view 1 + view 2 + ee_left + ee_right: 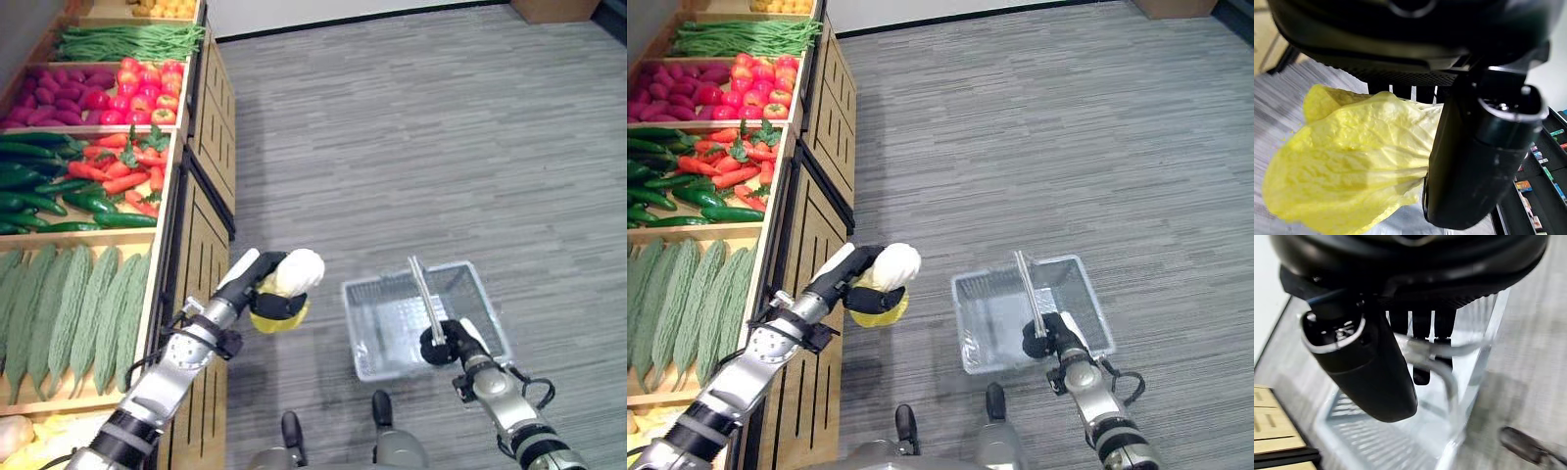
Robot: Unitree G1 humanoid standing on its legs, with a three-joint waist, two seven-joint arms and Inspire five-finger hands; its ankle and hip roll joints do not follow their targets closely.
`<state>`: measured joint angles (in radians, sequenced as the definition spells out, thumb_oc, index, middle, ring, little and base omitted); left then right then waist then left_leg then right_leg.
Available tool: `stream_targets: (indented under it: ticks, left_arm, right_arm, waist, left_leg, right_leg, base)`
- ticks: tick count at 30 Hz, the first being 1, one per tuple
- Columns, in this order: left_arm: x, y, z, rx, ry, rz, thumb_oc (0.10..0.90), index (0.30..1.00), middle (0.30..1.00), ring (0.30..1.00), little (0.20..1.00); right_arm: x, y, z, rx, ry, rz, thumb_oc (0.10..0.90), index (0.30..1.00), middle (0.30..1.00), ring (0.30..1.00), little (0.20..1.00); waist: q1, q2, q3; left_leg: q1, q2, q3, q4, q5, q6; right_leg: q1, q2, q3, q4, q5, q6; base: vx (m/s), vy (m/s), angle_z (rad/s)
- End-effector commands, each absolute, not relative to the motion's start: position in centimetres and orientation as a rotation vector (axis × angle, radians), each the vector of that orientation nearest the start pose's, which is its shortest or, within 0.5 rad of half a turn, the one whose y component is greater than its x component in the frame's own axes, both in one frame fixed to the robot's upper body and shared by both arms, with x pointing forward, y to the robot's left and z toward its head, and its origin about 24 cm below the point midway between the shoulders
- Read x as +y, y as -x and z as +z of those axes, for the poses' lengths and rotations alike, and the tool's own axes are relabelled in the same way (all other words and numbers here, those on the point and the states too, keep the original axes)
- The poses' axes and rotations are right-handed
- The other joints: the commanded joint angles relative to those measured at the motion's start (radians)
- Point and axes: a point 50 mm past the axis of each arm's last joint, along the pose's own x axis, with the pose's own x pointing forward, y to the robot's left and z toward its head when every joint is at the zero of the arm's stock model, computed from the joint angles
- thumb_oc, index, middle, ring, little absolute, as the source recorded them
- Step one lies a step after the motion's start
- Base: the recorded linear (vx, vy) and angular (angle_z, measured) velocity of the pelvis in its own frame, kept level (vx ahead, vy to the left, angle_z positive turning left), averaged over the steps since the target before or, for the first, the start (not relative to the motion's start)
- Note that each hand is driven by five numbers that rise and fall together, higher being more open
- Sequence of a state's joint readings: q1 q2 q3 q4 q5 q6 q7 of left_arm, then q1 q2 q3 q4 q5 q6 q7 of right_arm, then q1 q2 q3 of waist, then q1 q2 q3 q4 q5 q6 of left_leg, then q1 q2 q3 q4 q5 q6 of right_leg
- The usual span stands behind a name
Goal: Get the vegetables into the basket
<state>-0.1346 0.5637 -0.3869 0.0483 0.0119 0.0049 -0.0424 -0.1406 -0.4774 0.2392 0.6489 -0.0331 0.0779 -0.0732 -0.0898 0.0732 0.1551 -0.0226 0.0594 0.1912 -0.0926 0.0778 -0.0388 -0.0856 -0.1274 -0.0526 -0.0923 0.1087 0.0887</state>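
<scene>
My left hand (268,294) is shut on a yellow-and-white cabbage (294,279), held in the air beside the wooden shelf front and left of the basket. The left wrist view shows its yellow leaves (1347,161) pressed against my thumb (1479,161). A clear plastic basket (392,328) hangs above the grey floor, with nothing inside it. My right hand (443,343) is shut on its metal handle (423,294); the right wrist view shows my fingers (1420,338) curled round that handle (1449,382).
A wooden produce stand (201,186) runs along the left, holding bitter gourds (69,304), cucumbers and green peppers (44,191), carrots (122,171), tomatoes (147,93) and green beans (127,41). Grey carpet (421,137) stretches to the right.
</scene>
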Motion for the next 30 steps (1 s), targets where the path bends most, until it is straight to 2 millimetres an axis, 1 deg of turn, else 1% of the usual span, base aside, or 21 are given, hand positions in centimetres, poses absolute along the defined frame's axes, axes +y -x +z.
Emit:
stream_targets:
  ticks: [1, 2, 3, 4, 5, 7, 8, 9, 10, 12, 16, 18, 19, 20, 23, 24, 25, 26, 28, 29, 30]
  left_arm:
    - [15.9, -30.3, 9.6, -0.183, -0.711, -0.335, 0.400, 0.300, 0.300, 0.300, 0.300]
    - [15.7, -30.7, 9.3, -0.167, -0.710, -0.324, 0.400, 0.300, 0.300, 0.300, 0.300]
    - [15.2, -31.4, 9.4, -0.176, -0.761, -0.321, 0.400, 0.300, 0.300, 0.300, 0.300]
    - [14.3, -32.2, 9.2, -0.166, -0.768, -0.325, 0.400, 0.300, 0.300, 0.300, 0.300]
    - [13.7, -32.8, 9.2, -0.168, -0.812, -0.335, 0.400, 0.300, 0.300, 0.300, 0.300]
    - [13.0, -33.4, 8.9, -0.152, -0.815, -0.338, 0.400, 0.300, 0.300, 0.300, 0.300]
    - [12.9, -33.5, 8.9, -0.154, -0.814, -0.338, 0.400, 0.300, 0.300, 0.300, 0.300]
    - [12.2, -34.0, 8.3, -0.128, -0.861, -0.359, 0.400, 0.300, 0.300, 0.300, 0.300]
    - [11.8, -34.2, 7.6, -0.100, -0.853, -0.362, 0.400, 0.300, 0.300, 0.300, 0.300]
    - [10.7, -34.4, 6.4, -0.058, -0.902, -0.388, 0.400, 0.300, 0.300, 0.300, 0.300]
    - [9.1, -34.2, 4.5, 0.003, -0.935, -0.438, 0.400, 0.300, 0.300, 0.300, 0.300]
    - [8.1, -34.0, 3.4, 0.033, -0.964, -0.471, 0.400, 0.300, 0.300, 0.300, 0.300]
    - [8.0, -34.0, 3.4, 0.032, -0.964, -0.471, 0.400, 0.300, 0.300, 0.300, 0.300]
    - [7.7, -33.8, 2.4, 0.064, -0.982, -0.479, 0.400, 0.300, 0.300, 0.300, 0.300]
    - [7.5, -33.1, 0.7, 0.132, -0.992, -0.501, 0.400, 0.300, 0.300, 0.300, 0.300]
    - [8.9, -32.8, 0.3, 0.129, -1.030, -0.460, 0.400, 0.300, 0.300, 0.300, 0.300]
    - [8.9, -32.8, 0.3, 0.130, -1.030, -0.460, 0.400, 0.300, 0.300, 0.300, 0.300]
    - [10.4, -31.3, -1.3, 0.183, -1.013, -0.517, 0.400, 0.300, 0.300, 0.300, 0.300]
    - [10.7, -30.6, -1.5, 0.179, -1.010, -0.541, 0.400, 0.300, 0.300, 0.300, 0.300]
    - [11.0, -30.2, -1.8, 0.183, -1.021, -0.554, 0.400, 0.300, 0.300, 0.300, 0.300]
    - [11.0, -30.1, -1.8, 0.184, -1.021, -0.555, 0.400, 0.300, 0.300, 0.300, 0.300]
  right_arm:
    - [-24.4, -29.2, 1.3, 0.271, 0.663, -0.013, 0.400, 0.300, 0.300, 0.300, 0.300]
    - [-23.9, -29.5, 1.8, 0.245, 0.657, -0.006, 0.400, 0.300, 0.300, 0.300, 0.300]
    - [-23.4, -29.7, 2.2, 0.221, 0.655, 0.008, 0.400, 0.300, 0.300, 0.300, 0.300]
    - [-22.3, -30.2, 3.4, 0.154, 0.643, 0.034, 0.400, 0.300, 0.300, 0.300, 0.300]
    - [-21.6, -30.3, 3.7, 0.131, 0.640, 0.058, 0.400, 0.300, 0.300, 0.300, 0.300]
    - [-20.5, -30.3, 4.5, 0.081, 0.640, 0.100, 0.400, 0.300, 0.300, 0.300, 0.300]
    - [-20.6, -30.3, 4.6, 0.081, 0.641, 0.099, 0.400, 0.300, 0.300, 0.300, 0.300]
    - [-19.5, -30.3, 5.2, 0.040, 0.651, 0.151, 0.400, 0.300, 0.300, 0.300, 0.300]
    - [-18.8, -30.2, 5.4, 0.020, 0.650, 0.182, 0.400, 0.300, 0.300, 0.300, 0.300]
    - [-17.5, -29.9, 5.8, -0.012, 0.673, 0.248, 0.400, 0.300, 0.300, 0.300, 0.300]
    - [-15.7, -30.0, 7.0, -0.098, 0.724, 0.309, 0.400, 0.300, 0.300, 0.300, 0.300]
    - [-14.6, -30.0, 7.8, -0.148, 0.698, 0.335, 0.400, 0.300, 0.300, 0.300, 0.300]
    - [-14.6, -30.0, 7.8, -0.148, 0.698, 0.335, 0.400, 0.300, 0.300, 0.300, 0.300]
    - [-13.7, -29.8, 8.6, -0.199, 0.685, 0.363, 0.400, 0.300, 0.300, 0.300, 0.300]
    - [-12.8, -29.5, 10.3, -0.287, 0.672, 0.381, 0.400, 0.300, 0.300, 0.300, 0.300]
    - [-13.0, -29.6, 11.6, -0.333, 0.681, 0.354, 0.400, 0.300, 0.300, 0.300, 0.300]
    - [-13.0, -29.6, 11.6, -0.333, 0.680, 0.354, 0.400, 0.300, 0.300, 0.300, 0.300]
    - [-13.0, -29.3, 12.8, -0.393, 0.652, 0.350, 0.400, 0.300, 0.300, 0.300, 0.300]
    - [-12.9, -29.2, 13.2, -0.412, 0.619, 0.351, 0.400, 0.300, 0.300, 0.300, 0.300]
    - [-12.7, -28.7, 13.8, -0.449, 0.611, 0.358, 0.400, 0.300, 0.300, 0.300, 0.300]
    - [-12.8, -28.7, 13.8, -0.448, 0.610, 0.358, 0.400, 0.300, 0.300, 0.300, 0.300]
  waist:
    - [-0.002, -0.028, -0.022]
    - [-0.007, -0.026, -0.023]
    - [-0.011, -0.021, -0.022]
    - [-0.021, -0.014, -0.021]
    - [-0.028, -0.010, -0.021]
    - [-0.037, -0.004, -0.017]
    - [-0.036, -0.002, -0.018]
    - [-0.046, 0.000, -0.016]
    - [-0.049, 0.003, -0.013]
    - [-0.059, 0.008, -0.011]
    - [-0.068, 0.018, -0.005]
    - [-0.077, 0.020, 0.000]
    - [-0.076, 0.021, 0.000]
    - [-0.084, 0.020, 0.003]
    - [-0.090, 0.017, 0.005]
    - [-0.079, 0.019, 0.006]
    - [-0.079, 0.019, 0.006]
    - [-0.064, 0.021, 0.012]
    - [-0.054, 0.021, 0.014]
    - [-0.048, 0.022, 0.018]
    - [-0.048, 0.022, 0.017]
  left_leg:
    - [0.052, 0.011, 0.000, 0.005, -0.054, -0.064]
    - [0.051, 0.012, 0.002, 0.005, -0.052, -0.065]
    - [0.048, 0.013, 0.004, 0.005, -0.049, -0.067]
    - [0.041, 0.015, 0.008, 0.005, -0.044, -0.069]
    - [0.036, 0.016, 0.011, 0.005, -0.042, -0.071]
    - [0.027, 0.022, 0.019, 0.005, -0.036, -0.074]
    - [0.025, 0.022, 0.019, 0.005, -0.036, -0.074]
    - [0.017, 0.024, 0.027, 0.005, -0.030, -0.077]
    - [0.011, 0.026, 0.032, 0.005, -0.027, -0.079]
    - [0.002, 0.031, 0.043, 0.005, -0.022, -0.082]
    - [-0.003, 0.033, 0.053, 0.005, -0.017, -0.085]
    - [-0.006, 0.035, 0.058, 0.005, -0.015, -0.087]
    - [-0.007, 0.035, 0.059, 0.005, -0.015, -0.087]
    - [-0.012, 0.037, 0.063, 0.005, -0.013, -0.090]
    - [-0.022, 0.044, 0.070, 0.005, -0.009, -0.092]
    - [-0.023, 0.045, 0.072, 0.005, -0.008, -0.092]
    - [-0.023, 0.045, 0.072, 0.005, -0.008, -0.092]
    - [-0.027, 0.045, 0.070, 0.005, -0.007, -0.092]
    - [-0.033, 0.045, 0.067, 0.005, -0.003, -0.094]
    - [-0.037, 0.045, 0.065, 0.005, -0.002, -0.093]
    - [-0.037, 0.045, 0.065, 0.005, -0.002, -0.093]
  right_leg:
    - [0.053, -0.060, -0.014, 0.016, -0.034, 0.091]
    - [0.051, -0.060, -0.012, 0.015, -0.033, 0.090]
    - [0.048, -0.060, -0.011, 0.014, -0.030, 0.090]
    - [0.039, -0.060, -0.008, 0.013, -0.027, 0.090]
    - [0.032, -0.059, -0.005, 0.013, -0.025, 0.090]
    - [0.019, -0.059, 0.001, 0.012, -0.020, 0.091]
    - [0.017, -0.059, 0.001, 0.012, -0.019, 0.091]
    - [0.006, -0.056, 0.005, 0.012, -0.015, 0.091]
    - [-0.004, -0.055, 0.010, 0.012, -0.012, 0.091]
    - [-0.020, -0.053, 0.021, 0.010, -0.007, 0.092]
    - [-0.032, -0.052, 0.032, 0.008, -0.004, 0.092]
    - [-0.040, -0.052, 0.037, 0.007, -0.002, 0.093]
    - [-0.040, -0.052, 0.037, 0.007, -0.002, 0.093]
    - [-0.048, -0.053, 0.041, 0.007, 0.002, 0.092]
    - [-0.062, -0.051, 0.044, 0.006, 0.007, 0.093]
    - [-0.065, -0.051, 0.043, 0.006, 0.008, 0.092]
    - [-0.065, -0.050, 0.044, 0.006, 0.008, 0.092]
    - [-0.067, -0.050, 0.042, 0.006, 0.010, 0.091]
    - [-0.069, -0.052, 0.038, 0.005, 0.011, 0.091]
    - [-0.070, -0.055, 0.034, 0.005, 0.011, 0.091]
    - [-0.070, -0.055, 0.033, 0.005, 0.011, 0.091]
  base:
    - [0.00, 0.000, 0.00]
    - [0.00, 0.000, 0.00]
    - [0.00, 0.000, 0.00]
    - [0.00, 0.000, 0.00]
    - [0.00, 0.000, 0.00]
    - [-0.03, -0.009, -0.10]
    - [-0.03, -0.023, -0.10]
    - [-0.03, -0.027, -0.08]
    - [-0.05, -0.031, -0.07]
    - [-0.03, -0.019, -0.23]
    - [-0.02, -0.003, -0.20]
    - [-0.01, -0.001, -0.08]
    - [0.00, 0.000, 0.00]
    - [-0.01, -0.002, -0.03]
    - [-0.02, -0.016, -0.06]
    - [-0.01, -0.010, -0.04]
    - [-0.01, -0.021, -0.09]
    - [-0.01, -0.020, -0.14]
    - [-0.02, -0.021, -0.10]
    - [0.00, 0.000, 0.00]
    - [-0.01, -0.015, 0.05]
